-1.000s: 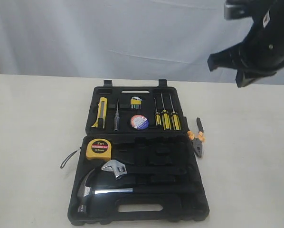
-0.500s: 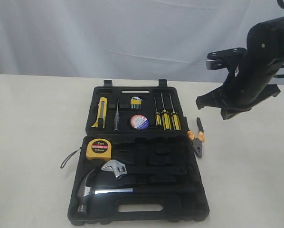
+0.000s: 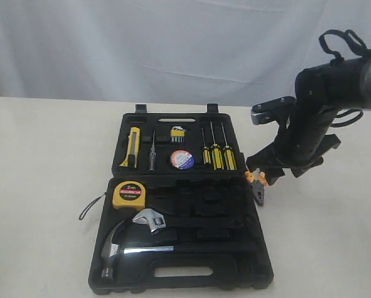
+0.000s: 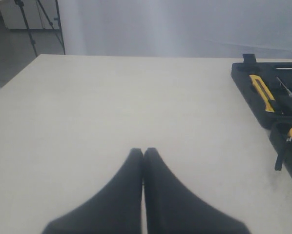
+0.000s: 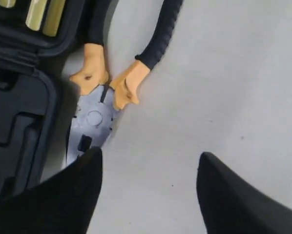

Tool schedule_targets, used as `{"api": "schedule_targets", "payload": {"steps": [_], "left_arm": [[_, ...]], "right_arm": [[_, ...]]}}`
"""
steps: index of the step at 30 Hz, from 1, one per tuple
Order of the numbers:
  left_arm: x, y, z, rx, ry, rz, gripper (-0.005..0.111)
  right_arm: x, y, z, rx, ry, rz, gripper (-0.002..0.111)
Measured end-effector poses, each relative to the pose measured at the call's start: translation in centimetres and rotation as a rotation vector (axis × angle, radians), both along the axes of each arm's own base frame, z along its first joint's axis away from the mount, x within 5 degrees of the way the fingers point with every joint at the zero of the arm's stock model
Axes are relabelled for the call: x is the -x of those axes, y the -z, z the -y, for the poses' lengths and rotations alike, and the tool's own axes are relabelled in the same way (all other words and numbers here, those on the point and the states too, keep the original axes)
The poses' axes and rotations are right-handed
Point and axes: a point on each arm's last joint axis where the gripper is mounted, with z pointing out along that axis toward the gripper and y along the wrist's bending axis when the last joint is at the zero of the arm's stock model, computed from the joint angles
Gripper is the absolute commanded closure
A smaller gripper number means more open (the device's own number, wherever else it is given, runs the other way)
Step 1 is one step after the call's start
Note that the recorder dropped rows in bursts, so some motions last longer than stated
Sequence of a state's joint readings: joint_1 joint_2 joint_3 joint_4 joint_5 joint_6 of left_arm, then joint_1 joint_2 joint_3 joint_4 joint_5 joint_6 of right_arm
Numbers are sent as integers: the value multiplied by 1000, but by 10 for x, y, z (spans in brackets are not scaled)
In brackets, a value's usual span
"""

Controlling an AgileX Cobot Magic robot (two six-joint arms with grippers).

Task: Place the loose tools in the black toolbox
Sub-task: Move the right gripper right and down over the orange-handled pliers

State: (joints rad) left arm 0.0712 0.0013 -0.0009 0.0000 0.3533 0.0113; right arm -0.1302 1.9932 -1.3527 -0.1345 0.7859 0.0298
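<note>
The right arm's jaws hang wide open just above the orange-handled pliers (image 5: 94,119), the one tool out on the table (image 3: 334,236). The pliers lie just beside the right wall of the black toolbox (image 3: 257,261), steel nose toward the near side, handles splayed apart. The utility knife (image 3: 133,148) and black tape roll (image 3: 182,159) sit in the far half and the yellow tape measure (image 3: 129,194) in the near half, so by my reading the pliers are what's left. The left arm's jaws are pressed together on nothing, over bare table well off to the side.

Now the tricky bit. In the right wrist view, one dark finger (image 5: 63,195) sits over the toolbox edge and the tip of the pliers' nose, with the other out over open table. Coming straight down risks landing that finger on the pliers' nose. Better, I'd say, to shift a touch toward the box and along toward the orange collars, straddle the pliers at the joint, then close. A grip there should stop the handles swinging on the lift.
</note>
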Motion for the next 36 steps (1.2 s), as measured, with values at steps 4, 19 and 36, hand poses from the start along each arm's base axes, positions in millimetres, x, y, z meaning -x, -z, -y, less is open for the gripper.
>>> {"api": "schedule_targets", "payload": {"steps": [4,19,36], "left_arm": [[0,0,0,0,0,0,107],[0,0,0,0,0,0,107],[0,0,0,0,0,0,107]], "right_arm": [[-4,12,-5,-63,4,4,53],[-21,7,-1,-146,53,219,74],[-55,30,6,-120,54,320,109]]}}
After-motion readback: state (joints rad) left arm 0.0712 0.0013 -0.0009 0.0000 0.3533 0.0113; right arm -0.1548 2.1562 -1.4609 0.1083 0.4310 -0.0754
